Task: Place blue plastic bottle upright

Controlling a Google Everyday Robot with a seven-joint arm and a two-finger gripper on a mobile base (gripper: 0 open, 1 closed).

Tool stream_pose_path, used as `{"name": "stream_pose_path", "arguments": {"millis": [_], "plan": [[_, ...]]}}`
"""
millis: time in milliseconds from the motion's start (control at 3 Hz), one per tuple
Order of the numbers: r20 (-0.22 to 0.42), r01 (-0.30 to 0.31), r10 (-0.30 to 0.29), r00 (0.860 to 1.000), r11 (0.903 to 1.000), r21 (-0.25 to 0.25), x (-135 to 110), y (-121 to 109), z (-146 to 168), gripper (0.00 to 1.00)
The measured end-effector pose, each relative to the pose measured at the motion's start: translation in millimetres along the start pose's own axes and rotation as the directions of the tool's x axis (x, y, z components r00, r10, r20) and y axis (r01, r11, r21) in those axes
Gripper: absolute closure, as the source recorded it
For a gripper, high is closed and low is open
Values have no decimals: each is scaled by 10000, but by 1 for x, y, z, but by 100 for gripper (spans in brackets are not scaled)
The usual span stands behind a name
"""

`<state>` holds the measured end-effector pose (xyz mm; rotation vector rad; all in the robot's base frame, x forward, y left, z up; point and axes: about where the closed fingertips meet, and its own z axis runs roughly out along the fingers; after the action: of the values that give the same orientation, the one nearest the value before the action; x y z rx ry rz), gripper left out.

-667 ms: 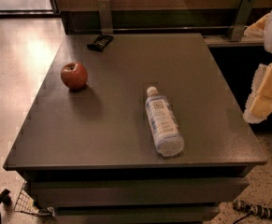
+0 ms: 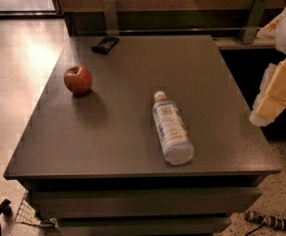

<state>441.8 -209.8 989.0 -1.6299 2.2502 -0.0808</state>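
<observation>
blue plastic bottle [image 2: 172,130] flat on table [image 2: 108,136]
we see gripper [image 2: 272,100] well right of it, no contact; can't tell its state

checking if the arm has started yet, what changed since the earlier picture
Only the gripper has shifted slightly left. The gripper hangs at the right edge beside the dark grey table, apart from the clear bluish plastic bottle, which lies on its side. The round red apple and flat black object kept their places.

Warm, dim light. Glare washes the polished floor [image 2: 19,48] beyond the far-left corner of the dark grey bench [image 2: 132,132]; the round red apple [image 2: 77,79] casts a soft shadow toward the near edge. The pale gripper [image 2: 272,95] off the right edge glows.
</observation>
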Motion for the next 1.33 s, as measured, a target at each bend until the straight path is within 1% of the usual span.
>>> {"name": "stream_pose_path", "arguments": {"millis": [333,667,1000,1333], "plan": [[793,-1845,1884,9789,9814,-538,-28,5,15,0],[802,-3187,3245,9425,9447,-770,-51,10,32,0],[-23,-4043,4057,9140,9103,-882,-67,18,60,0],[-1414,-5554,5447,8266,8302,-485,-65,19,90,0]]}}
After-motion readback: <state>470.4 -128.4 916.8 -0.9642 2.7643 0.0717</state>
